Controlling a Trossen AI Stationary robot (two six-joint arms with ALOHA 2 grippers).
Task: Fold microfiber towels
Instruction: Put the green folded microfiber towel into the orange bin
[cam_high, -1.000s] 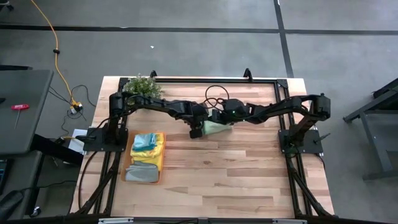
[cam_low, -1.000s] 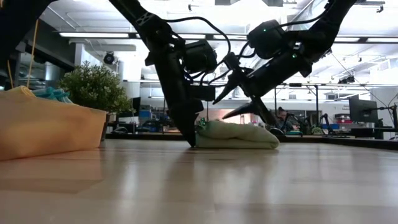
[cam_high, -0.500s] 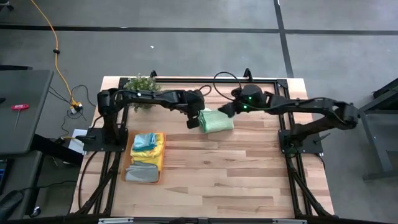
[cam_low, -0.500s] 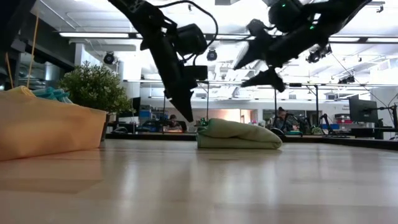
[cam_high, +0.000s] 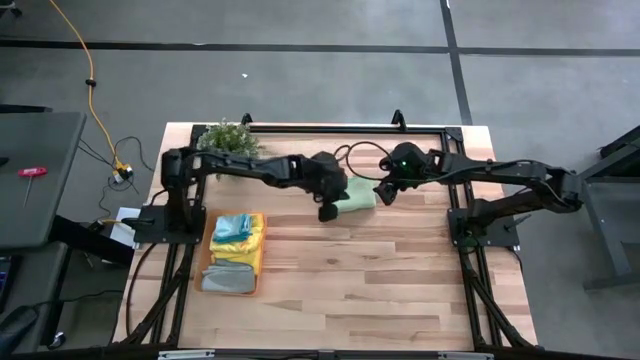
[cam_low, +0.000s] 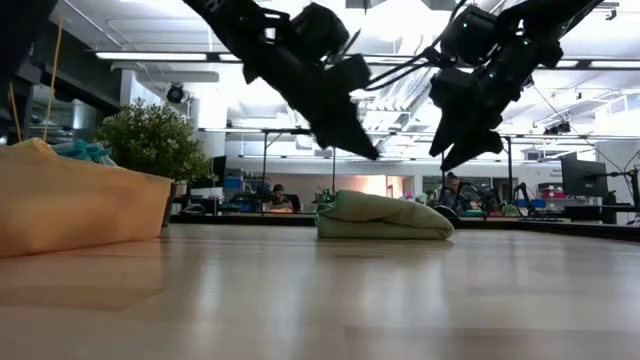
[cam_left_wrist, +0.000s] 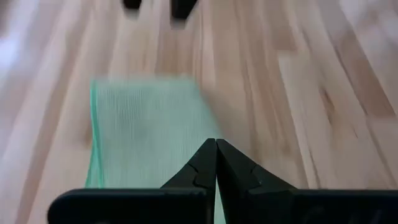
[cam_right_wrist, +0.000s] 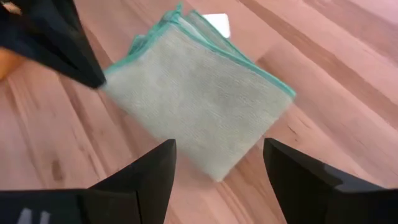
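A folded pale green towel (cam_high: 354, 194) lies flat on the wooden table, and also shows in the low view (cam_low: 385, 216). My left gripper (cam_high: 326, 212) is shut and hangs above the towel's near left corner, clear of it (cam_low: 368, 152). My right gripper (cam_high: 383, 194) is open and hovers above the towel's right end (cam_low: 455, 150). Its two fingers frame the towel (cam_right_wrist: 199, 106) from above without touching it. In the left wrist view the shut fingertips (cam_left_wrist: 216, 149) point down at the towel (cam_left_wrist: 146, 130).
An orange tray (cam_high: 258, 262) at the near left holds folded yellow, teal and grey towels (cam_high: 235, 240); it also shows in the low view (cam_low: 70, 205). A small green plant (cam_high: 230, 137) stands at the far left. A black frame (cam_high: 330, 130) runs round the table.
My left gripper, still shut, has risen off the table at the towel's left end, tipped up, and now hangs over its near left corner. My right gripper has risen slightly above the towel, drawn back toward the table's right edge and rolled. The towel has stayed put.
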